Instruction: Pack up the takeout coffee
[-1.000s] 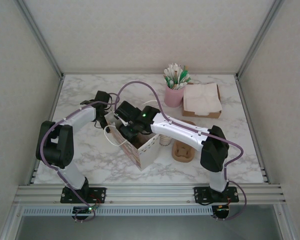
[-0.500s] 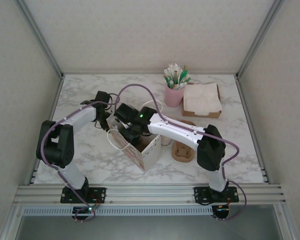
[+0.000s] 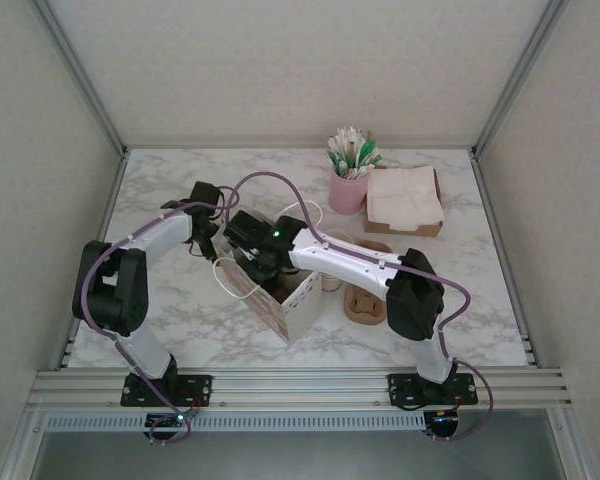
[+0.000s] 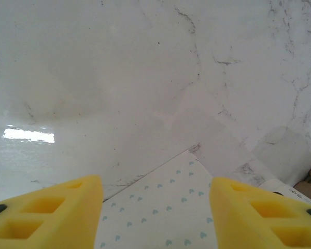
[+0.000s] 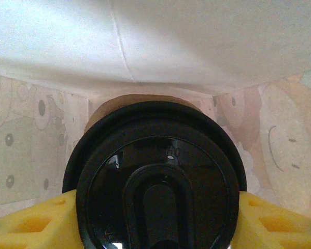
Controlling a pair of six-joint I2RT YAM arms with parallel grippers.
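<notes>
The takeout coffee (image 5: 155,192) wears its black lid and sits between the yellow fingers of my right gripper (image 5: 155,225), which is shut on it. It is inside the paper bag (image 3: 280,305), whose inner walls rise behind it. From above, the right gripper (image 3: 263,268) is reaching into the bag's mouth. My left gripper (image 3: 208,240) is at the bag's far left corner. Its fingers stand at both edges of the bag's heart-printed panel (image 4: 166,192), open just above the marble table (image 4: 119,78).
A pink cup of stirrers (image 3: 348,185) and a box of napkins (image 3: 405,200) stand at the back right. A brown cup carrier (image 3: 368,300) lies right of the bag, under the right forearm. One of the bag's white handles (image 3: 223,275) loops out to the left, the other to the back right.
The right arm has pushed deeper into the bag with the coffee. The bag has turned and tipped a little. The left arm has stayed put.
</notes>
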